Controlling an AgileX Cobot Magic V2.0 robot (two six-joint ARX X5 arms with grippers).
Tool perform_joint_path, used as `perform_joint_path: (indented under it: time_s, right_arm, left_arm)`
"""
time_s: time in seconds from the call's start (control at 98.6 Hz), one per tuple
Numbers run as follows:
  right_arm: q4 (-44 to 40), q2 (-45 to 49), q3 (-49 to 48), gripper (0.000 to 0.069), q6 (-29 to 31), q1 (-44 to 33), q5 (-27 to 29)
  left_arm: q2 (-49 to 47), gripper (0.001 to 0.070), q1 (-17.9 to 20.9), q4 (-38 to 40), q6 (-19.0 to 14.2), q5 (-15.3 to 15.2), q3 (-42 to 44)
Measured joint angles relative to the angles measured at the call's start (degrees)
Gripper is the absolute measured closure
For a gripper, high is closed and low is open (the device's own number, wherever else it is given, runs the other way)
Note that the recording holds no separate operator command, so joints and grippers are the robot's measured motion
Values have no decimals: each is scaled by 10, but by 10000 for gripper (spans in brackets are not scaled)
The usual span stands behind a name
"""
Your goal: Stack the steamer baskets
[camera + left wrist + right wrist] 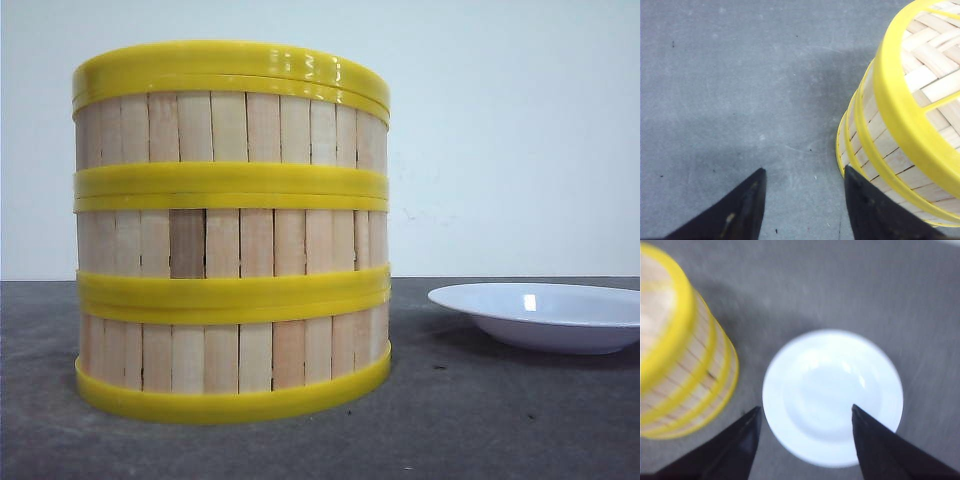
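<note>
- front view shows the table [520, 430], dark grey and matte, carrying everything; it is the largest thing in sight.
- steamer baskets [232, 235]: three alike, already standing one on another in a single upright column toward the left side of the table, yellow rims meeting at each joint. the rims look level and lined up, so the stacking itself seems done.
- white plate [545, 315] lies on the table to the right of the column, apart from it and bare.
- left hand [804, 210] hovers over bare table just beside the foot of the column, its fingers spread and holding nothing; one fingertip looks very near the lowest rim, though whether it touches i cannot tell.
- right hand [805, 440] hangs above the plate, fingers spread and bare; the picture is blurred.
- to finish well, i judge each hand should draw straight up and away from the column, the left one especially, so no finger clips a rim and skews the stack.
</note>
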Motion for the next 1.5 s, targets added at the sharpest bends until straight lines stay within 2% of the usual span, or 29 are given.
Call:
perform_joint_path:
  time_s: [0.101,0.284,0.558,0.598,0.68,0.73,0.811,1.349,1.42,1.501]
  right_arm:
    - [8,-35,-84,344,2,-37,-20]
    - [38,-89,-191,344,10,-59,-21]
    - [60,-97,-211,349,37,-60,-4]
    - [60,-97,-211,386,42,-60,1]
    - [60,-97,-211,572,47,-59,7]
    - [61,-97,-211,630,49,-59,8]
    - [61,-97,-211,666,50,-59,8]
    - [84,-97,-211,681,52,-59,8]
    - [93,-97,-211,681,52,-59,8]
    - [105,-97,-211,681,52,-59,8]
  left_arm:
    - [0,416,0,0,0,0,0]
    - [0,416,0,0,0,0,0]
    - [0,432,0,0,0,0,0]
    - [0,483,0,0,0,0,0]
    - [0,629,0,-1,0,0,0]
    - [0,667,0,-1,-1,0,0]
    - [0,688,0,-1,-1,0,0]
    - [0,692,0,-1,-5,0,0]
    - [-3,692,4,6,4,-23,-3]
    - [-33,692,24,53,12,-57,-43]
